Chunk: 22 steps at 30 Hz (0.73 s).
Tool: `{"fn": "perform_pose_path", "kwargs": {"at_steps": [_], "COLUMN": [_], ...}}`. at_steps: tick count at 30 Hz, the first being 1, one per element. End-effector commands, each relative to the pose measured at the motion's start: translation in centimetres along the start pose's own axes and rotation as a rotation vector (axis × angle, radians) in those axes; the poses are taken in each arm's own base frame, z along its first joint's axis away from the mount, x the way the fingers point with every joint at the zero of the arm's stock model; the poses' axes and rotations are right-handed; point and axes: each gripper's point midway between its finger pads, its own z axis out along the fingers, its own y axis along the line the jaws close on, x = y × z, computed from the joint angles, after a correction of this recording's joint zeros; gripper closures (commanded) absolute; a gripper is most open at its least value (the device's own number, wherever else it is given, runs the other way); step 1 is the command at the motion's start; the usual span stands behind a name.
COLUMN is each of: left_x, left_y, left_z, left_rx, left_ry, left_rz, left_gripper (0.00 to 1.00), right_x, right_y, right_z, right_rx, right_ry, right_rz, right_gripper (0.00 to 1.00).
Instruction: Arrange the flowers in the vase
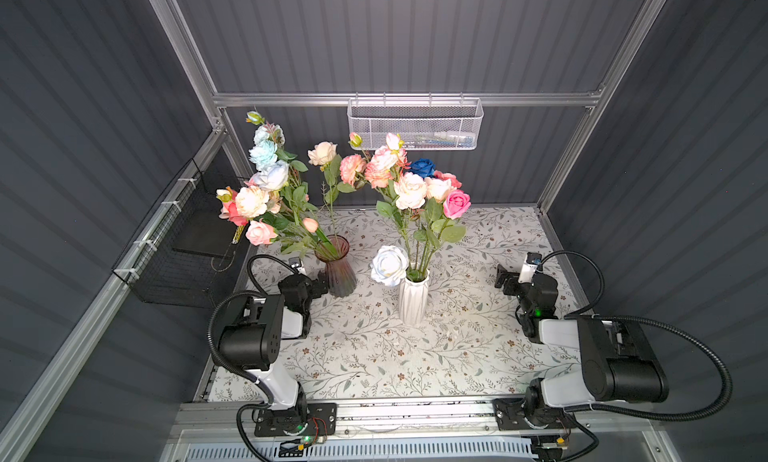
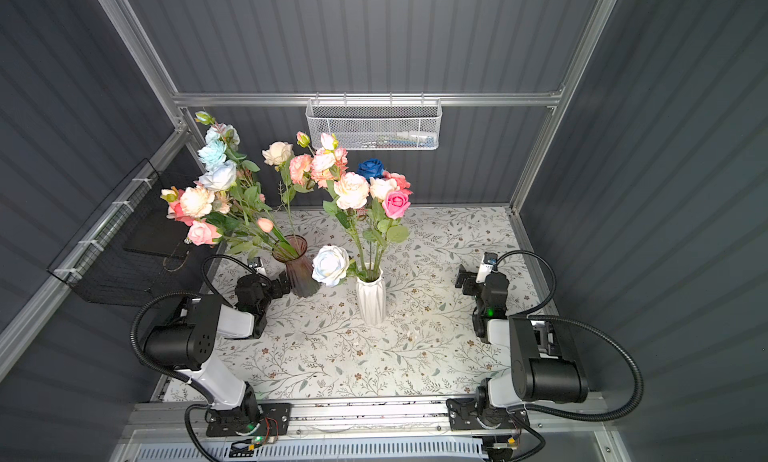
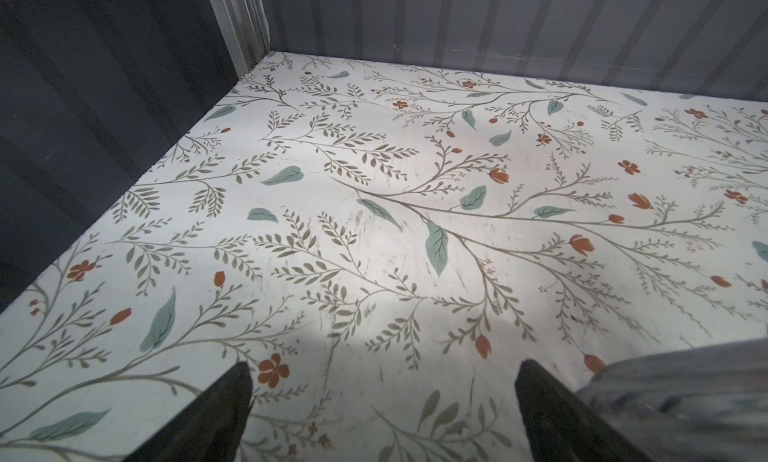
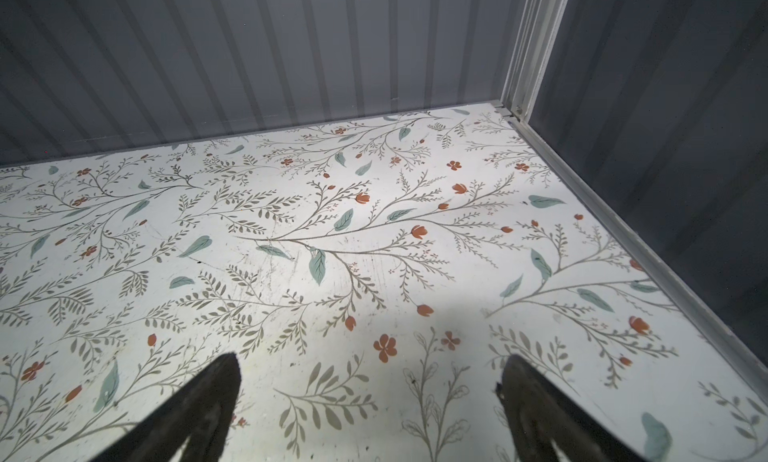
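Two vases stand on the floral tabletop in both top views. A dark smoky glass vase (image 1: 336,268) (image 2: 297,268) holds a leaning bunch of flowers (image 1: 266,190) with pale blue, cream and pink heads. A white ribbed vase (image 1: 414,295) (image 2: 371,298) holds upright flowers (image 1: 415,185) in peach, cream, pink and one dark blue. A pale blue-white rose (image 1: 389,264) droops at its rim. My left gripper (image 1: 321,286) (image 3: 382,368) is open and empty, close beside the dark vase's base (image 3: 685,397). My right gripper (image 1: 500,278) (image 4: 370,364) is open and empty, far right of the white vase.
A white mesh basket (image 1: 415,125) hangs on the back rail above the flowers. A black wire basket (image 1: 183,248) is fixed to the left wall. Dark ribbed walls and aluminium posts (image 4: 536,44) close in the floral table (image 1: 374,356).
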Motion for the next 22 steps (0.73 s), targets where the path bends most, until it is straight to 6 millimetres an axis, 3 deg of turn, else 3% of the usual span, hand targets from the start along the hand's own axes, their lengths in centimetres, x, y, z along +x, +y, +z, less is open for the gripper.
{"fn": "perform_pose_path", "kwargs": {"at_steps": [1, 22], "left_x": [-0.59, -0.63], "left_y": [-0.23, -0.24], "left_z": [0.37, 0.36], "left_rx": [-0.004, -0.003], "left_ry": [-0.014, -0.014], "left_rz": [0.022, 0.022], "left_gripper": [0.0, 0.0], "right_x": [-1.14, -1.12], "right_y": [0.03, -0.01], "right_z": [0.07, 0.08], "right_rx": [-0.003, -0.003], "right_ry": [-0.039, -0.038], "right_rz": [-0.001, -0.001], "right_gripper": [0.01, 0.01]}}
